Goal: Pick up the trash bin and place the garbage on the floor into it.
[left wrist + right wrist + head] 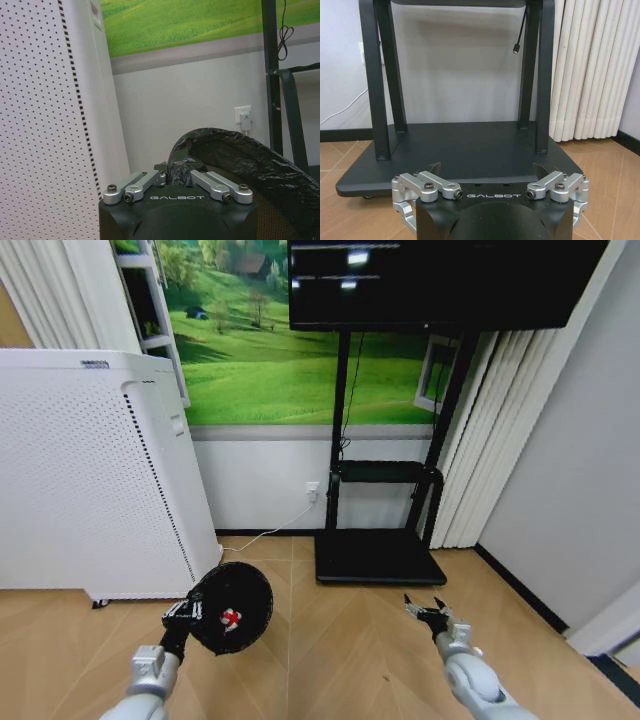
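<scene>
1. The left hand (188,616) is clamped on the rim of the small round black trash bin lined with a crinkled black plastic bag (232,606). It holds the bin up off the wooden plank floor (330,640) with the mouth tipped toward the camera; in the left wrist view the bag's edge is bunched between the fingers (150,179).
2. A small red-and-white piece of garbage (231,619) lies inside the bin, just beyond the left hand.
3. The right hand (432,614) hangs empty, fingers spread wide, over the floor; ahead of it stands the black screen stand (460,150), and to the far side of the left hand the tall white perforated appliance (90,480).
4. By my judgement the bin is picked up and one item is collected, so the step in hand is gathering the remaining garbage.
5. A small pale piece of garbage shows on the floor, partly hidden beside the right wrist, so the next move likely calls for lowering the open right hand onto it while the left keeps the bin's mouth reachable.
</scene>
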Available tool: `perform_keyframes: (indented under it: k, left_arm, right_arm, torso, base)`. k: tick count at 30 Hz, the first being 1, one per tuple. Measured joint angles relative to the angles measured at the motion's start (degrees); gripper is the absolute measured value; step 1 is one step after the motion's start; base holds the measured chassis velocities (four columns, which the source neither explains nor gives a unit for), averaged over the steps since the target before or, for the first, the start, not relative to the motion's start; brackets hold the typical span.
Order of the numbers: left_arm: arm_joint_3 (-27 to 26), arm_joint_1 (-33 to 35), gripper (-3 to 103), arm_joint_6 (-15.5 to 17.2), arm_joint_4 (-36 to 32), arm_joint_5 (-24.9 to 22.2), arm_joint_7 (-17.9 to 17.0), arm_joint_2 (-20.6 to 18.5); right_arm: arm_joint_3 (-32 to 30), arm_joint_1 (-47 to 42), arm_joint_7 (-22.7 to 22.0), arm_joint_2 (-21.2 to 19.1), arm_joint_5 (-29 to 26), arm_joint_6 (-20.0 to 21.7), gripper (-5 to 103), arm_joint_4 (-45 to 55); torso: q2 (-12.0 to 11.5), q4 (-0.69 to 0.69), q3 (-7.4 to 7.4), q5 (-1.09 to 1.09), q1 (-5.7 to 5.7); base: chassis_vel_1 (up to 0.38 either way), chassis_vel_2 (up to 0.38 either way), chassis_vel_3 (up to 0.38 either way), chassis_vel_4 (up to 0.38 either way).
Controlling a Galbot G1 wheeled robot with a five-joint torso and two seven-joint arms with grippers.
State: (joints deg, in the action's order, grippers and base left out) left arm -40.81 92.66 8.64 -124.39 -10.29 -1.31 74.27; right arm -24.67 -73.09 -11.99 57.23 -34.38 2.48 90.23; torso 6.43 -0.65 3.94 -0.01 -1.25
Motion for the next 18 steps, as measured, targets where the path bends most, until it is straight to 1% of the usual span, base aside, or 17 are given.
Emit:
perform_keyframes:
  k: [4, 11, 12, 13, 14, 15, 16, 18]
  left_arm:
    - [0.0, 0.1, 7, -0.1, 0.0, -0.1, 0.0, 0.0]
    - [0.4, -0.6, 7, -0.3, 0.8, -0.2, 0.0, 0.1]
    - [0.6, -0.7, 7, -0.3, 1.1, -0.2, 0.0, 0.1]
    - [0.7, -0.9, 7, -0.3, 1.3, -0.2, 0.0, 0.1]
    - [0.7, -0.9, 7, -0.3, 1.3, -0.2, 0.0, 0.1]
    - [0.8, -1.0, 7, -0.3, 1.5, -0.2, 0.0, 0.1]
    - [0.9, -1.2, 7, -0.3, 1.7, -0.2, 0.0, 0.1]
    - [1.0, -1.2, 7, -0.3, 1.8, -0.2, 0.0, 0.1]
  right_arm:
    - [0.2, 0.2, 0.0, 0.0, 0.0, 0.0, 100, -0.2]
    - [1.4, 0.9, 0.1, -0.3, -0.2, -0.5, 100, -1.6]
    - [1.8, 1.1, 0.0, -0.4, -0.2, -1.1, 100, -2.1]
    - [2.0, 1.3, 0.0, -0.4, -0.2, -1.6, 100, -2.4]
    - [2.0, 1.3, 0.0, -0.4, -0.2, -1.6, 100, -2.4]
    - [2.2, 1.3, 0.0, -0.4, -0.1, -1.7, 100, -2.6]
    - [2.3, 1.5, -0.1, -0.4, 0.1, -1.8, 100, -2.9]
    - [2.5, 1.7, -0.3, -0.4, 0.2, -1.8, 100, -3.1]
  torso:
    - [0.0, -0.01, 0.0, 0.0, 0.0]
    - [0.0, -0.02, 0.0, 0.01, 0.0]
    - [0.0, -0.03, 0.0, -0.04, 0.0]
    - [0.0, 0.01, 0.0, 0.06, -0.01]
    - [0.0, 0.01, 0.0, 0.06, -0.01]
    - [0.0, -0.03, 0.01, 0.06, -0.01]
    - [0.0, -0.04, 0.0, -0.02, -0.01]
    - [0.0, -0.02, 0.0, 0.0, -0.01]
  base:
    - [-0.107, -0.126, 0.108, 0.124]
    - [-0.189, -0.186, 0.192, 0.198]
    - [-0.211, -0.216, 0.253, 0.239]
    - [-0.238, -0.216, 0.229, 0.235]
    - [-0.238, -0.216, 0.229, 0.235]
    - [-0.23, -0.237, 0.229, 0.227]
    - [-0.23, -0.19, 0.218, 0.227]
    - [-0.165, -0.19, 0.218, 0.143]
